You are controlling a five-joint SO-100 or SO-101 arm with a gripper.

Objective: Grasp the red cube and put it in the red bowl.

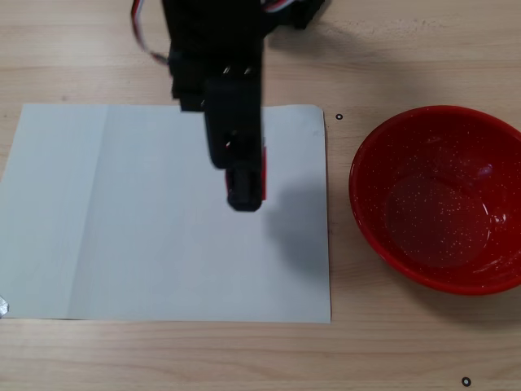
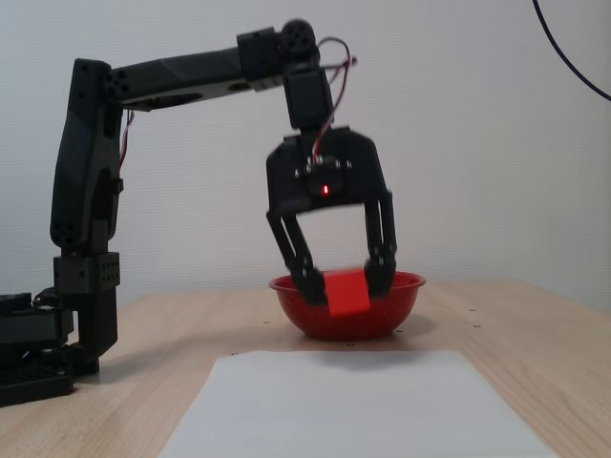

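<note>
In a fixed view from the side, my black gripper point(image 2: 346, 283) hangs above the white paper and is shut on the red cube point(image 2: 347, 292), which sits between the two fingertips, clear of the table. In a fixed view from above, the gripper point(image 1: 247, 191) is over the middle of the paper and only a red sliver of the cube point(image 1: 263, 173) shows beside the black finger. The red bowl point(image 1: 440, 199) with white speckles stands to the right of the paper, empty; from the side the red bowl point(image 2: 348, 319) sits behind the gripper.
A white paper sheet point(image 1: 122, 220) lies on the wooden table under the gripper. The arm's base and column point(image 2: 81, 248) stand at the left in the side view. Small black marks point(image 1: 339, 116) dot the tabletop near the bowl.
</note>
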